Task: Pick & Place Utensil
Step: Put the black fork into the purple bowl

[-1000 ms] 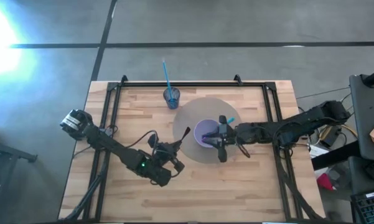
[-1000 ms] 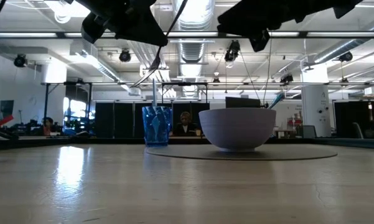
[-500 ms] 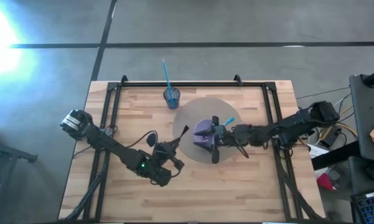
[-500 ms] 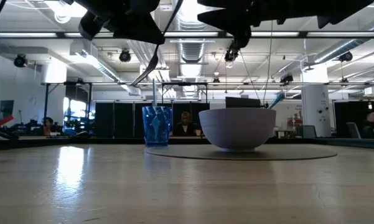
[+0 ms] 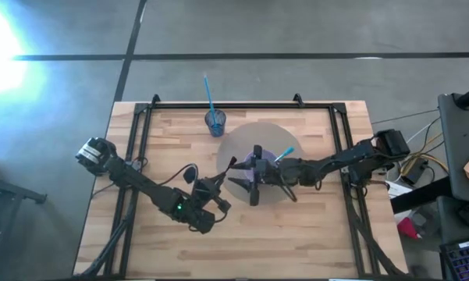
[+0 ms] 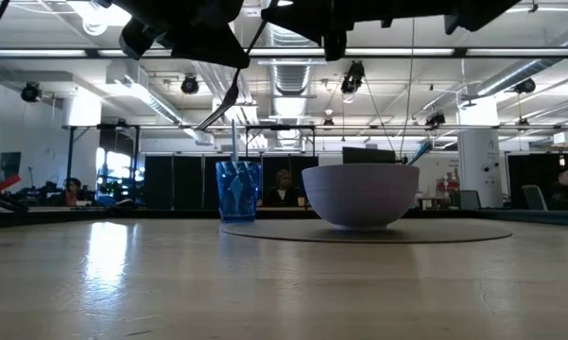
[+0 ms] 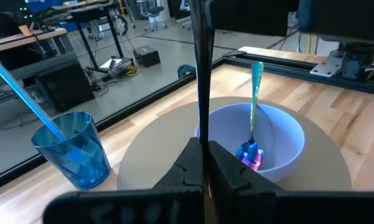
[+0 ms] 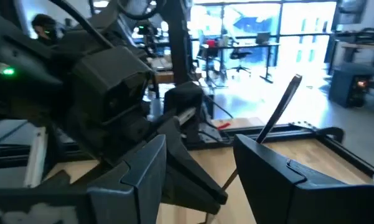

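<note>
Left hand [image 5: 222,181] pinches a dark utensil [image 7: 201,81], upright; right hand [image 5: 252,181], spread wide, faces it just ahead, above the bowl [image 7: 280,134].

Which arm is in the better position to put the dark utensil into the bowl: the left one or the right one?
Probably the left. The left gripper is shut on the dark utensil, just beside the bowl. The right gripper hangs open above the bowl and holds nothing.
</note>
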